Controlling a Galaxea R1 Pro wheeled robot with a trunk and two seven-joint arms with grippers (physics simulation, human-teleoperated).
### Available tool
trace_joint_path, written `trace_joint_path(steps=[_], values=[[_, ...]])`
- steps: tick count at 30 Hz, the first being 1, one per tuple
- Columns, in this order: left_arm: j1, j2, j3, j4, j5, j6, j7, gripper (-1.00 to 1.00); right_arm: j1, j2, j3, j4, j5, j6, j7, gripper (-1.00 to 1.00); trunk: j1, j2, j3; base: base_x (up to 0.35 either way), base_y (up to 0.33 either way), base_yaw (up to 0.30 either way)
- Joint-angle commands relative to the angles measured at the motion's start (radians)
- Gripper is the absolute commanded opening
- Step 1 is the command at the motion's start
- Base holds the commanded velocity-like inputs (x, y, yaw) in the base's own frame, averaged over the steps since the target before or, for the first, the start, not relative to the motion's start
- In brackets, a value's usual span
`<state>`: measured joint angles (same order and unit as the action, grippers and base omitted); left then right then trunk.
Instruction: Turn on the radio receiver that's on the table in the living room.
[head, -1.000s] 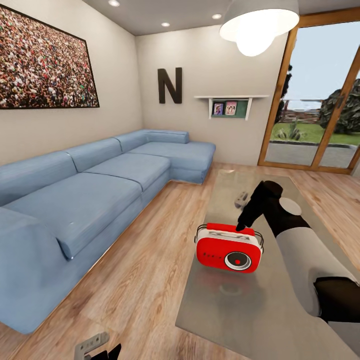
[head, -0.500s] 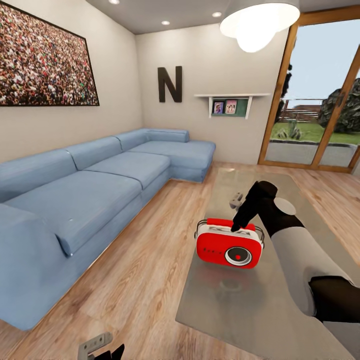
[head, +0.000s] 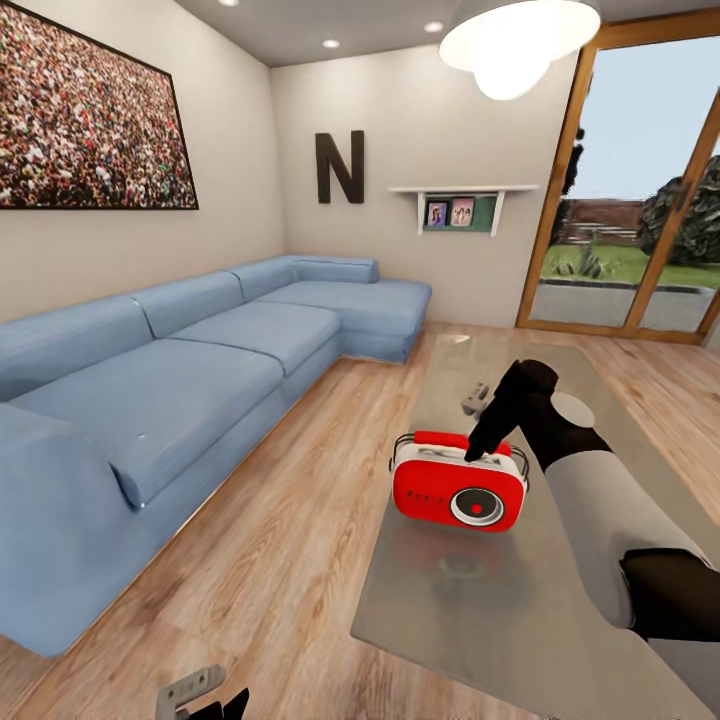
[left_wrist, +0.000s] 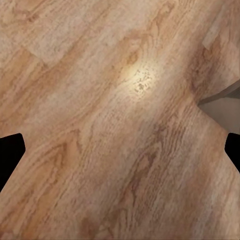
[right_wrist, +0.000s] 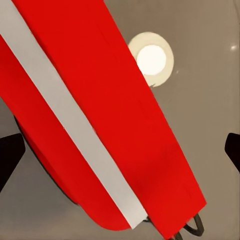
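Observation:
The red radio receiver (head: 458, 484) stands upright near the close left edge of the glossy table (head: 520, 610), its round dark dial facing me. My right gripper (head: 478, 428) comes down from behind the radio, and its black lower finger (head: 487, 440) rests on the radio's top by the red handle. In the right wrist view the radio's red body with white trim (right_wrist: 100, 115) lies between the two widely spread fingertips, so this gripper is open. My left gripper (head: 203, 697) hangs open low over the wood floor (left_wrist: 115, 130), holding nothing.
A long blue L-shaped sofa (head: 170, 370) runs along the left wall. A strip of wood floor (head: 300, 520) separates it from the table. Glass doors (head: 640, 200) stand at the back right. A white pendant lamp (head: 515, 40) hangs above the table.
My right gripper's fingers have shifted a little sideways over the radio's top. The radio sits slightly farther up the picture. The left gripper has barely moved.

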<state>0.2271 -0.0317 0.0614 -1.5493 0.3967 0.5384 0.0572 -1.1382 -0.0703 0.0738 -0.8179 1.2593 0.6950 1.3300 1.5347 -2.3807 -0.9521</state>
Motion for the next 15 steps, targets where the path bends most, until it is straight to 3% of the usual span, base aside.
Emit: trace_joint_path(steps=[1, 15], values=[[0.0, 0.0, 0.0, 0.0, 0.0, 0.0, 0.0, 1.0, 0.0, 0.0, 0.0, 0.0, 0.0, 0.0, 0.0, 1.0, 0.004, -0.007, -0.003, 0.0, 0.0, 0.0], [0.0, 0.003, 0.0, 0.0, 0.001, 0.0, -0.002, 1.0, -0.001, 0.0, 0.0, 0.022, -0.001, 0.0, 0.0, 1.0, 0.05, -0.091, -0.041, 0.0, 0.0, 0.0]])
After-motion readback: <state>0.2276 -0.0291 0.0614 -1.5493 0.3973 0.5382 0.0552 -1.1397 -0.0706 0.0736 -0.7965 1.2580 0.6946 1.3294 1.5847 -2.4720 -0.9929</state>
